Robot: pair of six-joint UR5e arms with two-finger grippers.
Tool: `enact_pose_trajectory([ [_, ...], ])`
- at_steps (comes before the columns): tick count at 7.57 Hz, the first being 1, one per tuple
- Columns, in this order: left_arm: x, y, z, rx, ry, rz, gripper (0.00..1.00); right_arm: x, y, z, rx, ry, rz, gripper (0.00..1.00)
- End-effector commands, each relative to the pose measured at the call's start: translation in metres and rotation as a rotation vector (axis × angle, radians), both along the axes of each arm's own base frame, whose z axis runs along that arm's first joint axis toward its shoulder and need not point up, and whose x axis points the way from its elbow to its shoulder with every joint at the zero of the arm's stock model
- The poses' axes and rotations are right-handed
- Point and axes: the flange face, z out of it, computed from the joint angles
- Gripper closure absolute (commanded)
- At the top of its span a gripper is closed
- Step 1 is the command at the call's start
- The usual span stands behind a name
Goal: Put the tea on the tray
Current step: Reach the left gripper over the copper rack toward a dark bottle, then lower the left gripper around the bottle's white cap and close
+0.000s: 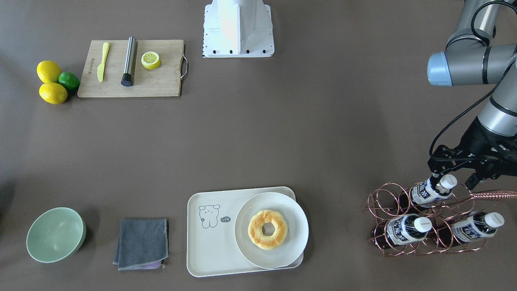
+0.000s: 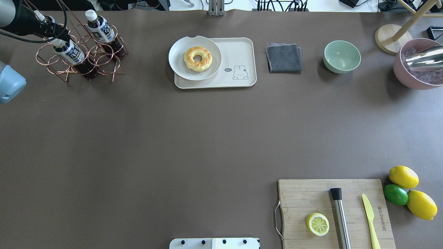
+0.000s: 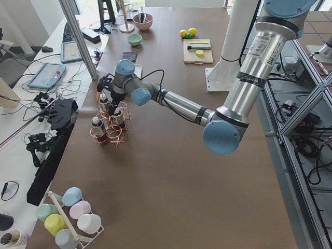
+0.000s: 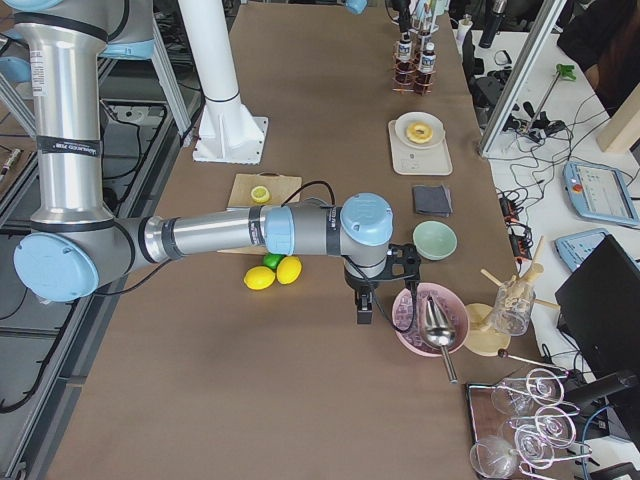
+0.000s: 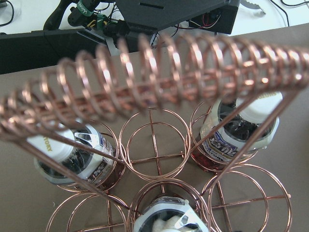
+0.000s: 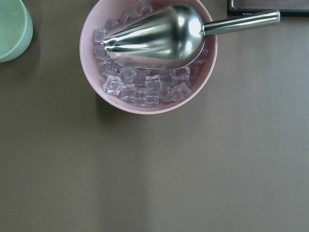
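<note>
A long brown table (image 2: 173, 138) fills the scene, with a white bench (image 3: 15, 129) of screens and cables along its far side.

The left arm (image 1: 468, 64) stretches low across to the table's far corner on the robot's left. The right arm (image 4: 220, 235) reaches level across the other end, wrist turned down.

On the near side, towards the robot's right, lies a wooden cutting board (image 1: 161, 81). On the far side sits the tray (image 1: 202, 250), and on it a white plate (image 1: 291, 246) with a doughnut (image 1: 267, 229); the plate overhangs the tray's edge.

A copper wire rack (image 5: 159, 77) stands in the far left corner, well apart from the tray. A pink bowl (image 6: 149, 109) of ice with a metal scoop (image 6: 154, 36) lies below the right wrist. A green bowl (image 1: 55, 234) and a folded grey cloth (image 1: 141, 243) sit beside the tray.

The left gripper (image 1: 452, 180) hangs over the rack, jaws apart on either side of the cap of the tea bottle (image 1: 428, 192), which stands in a rack ring. Two other bottles (image 1: 406, 229) stand in rings beside it.

The right gripper (image 4: 385, 300) hovers next to the pink bowl, its jaws wide apart.
</note>
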Motion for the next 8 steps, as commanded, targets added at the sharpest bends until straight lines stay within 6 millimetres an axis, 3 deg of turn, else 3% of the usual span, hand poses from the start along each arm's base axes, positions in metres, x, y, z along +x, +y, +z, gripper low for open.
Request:
enact_pose_trajectory([
  [1, 0.001, -0.001, 0.003, 0.005, 0.0, 0.003, 0.15, 0.0, -0.001, -0.001, 0.003, 0.001, 0.0, 0.0],
  [8, -0.004, 0.013, 0.004, 0.005, 0.014, 0.008, 0.17, 0.0, 0.002, 0.002, -0.003, -0.002, -0.001, 0.0],
])
